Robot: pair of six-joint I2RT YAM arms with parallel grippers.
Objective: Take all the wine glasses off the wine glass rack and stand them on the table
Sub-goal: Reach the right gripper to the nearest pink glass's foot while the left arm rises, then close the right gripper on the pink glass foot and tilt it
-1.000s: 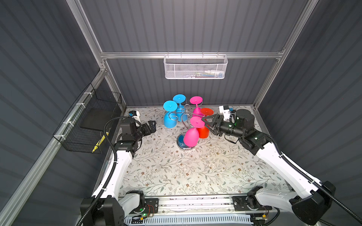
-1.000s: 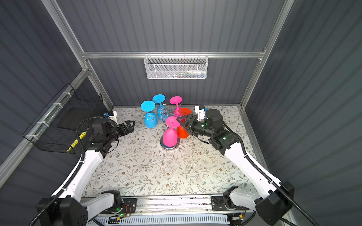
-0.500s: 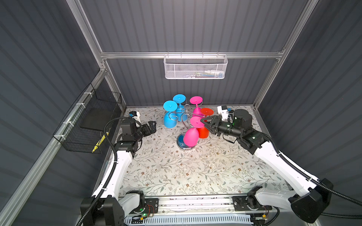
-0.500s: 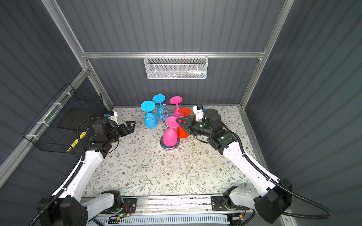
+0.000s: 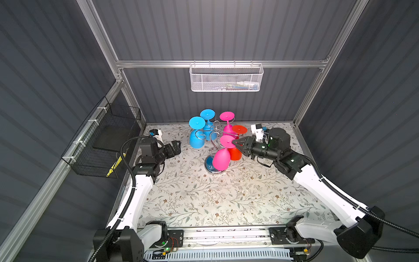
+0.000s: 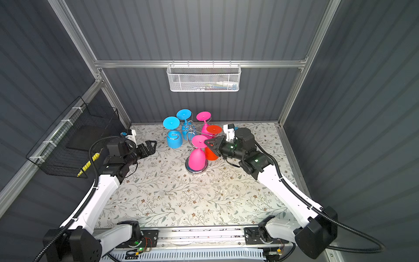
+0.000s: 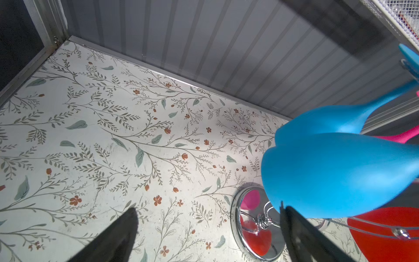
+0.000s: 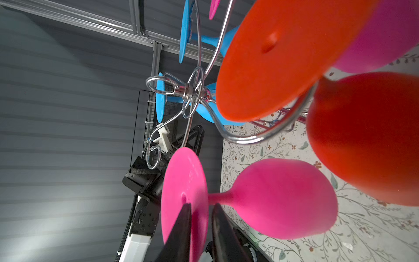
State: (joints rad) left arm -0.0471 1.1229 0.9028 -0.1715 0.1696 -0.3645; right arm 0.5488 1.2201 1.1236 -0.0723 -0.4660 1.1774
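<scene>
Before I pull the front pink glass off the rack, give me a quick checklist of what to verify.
1. Right hand straddles the foot disc of the front pink glass, one finger on each face: ok.
2. Grip firm on that disc: cannot tell; fingers look close, contact unclear.
3. Glass hanging upside down on the rack: ok.
4. Red glass right beside it, may get bumped: not ok.
5. Left hand open, away from the pink glass: ok.
6. Rack base flat on the table: ok.

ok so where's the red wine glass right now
In both top views the red plastic wine glass hangs upside down on the right side of the chrome wire rack, behind the front pink glass.
</scene>
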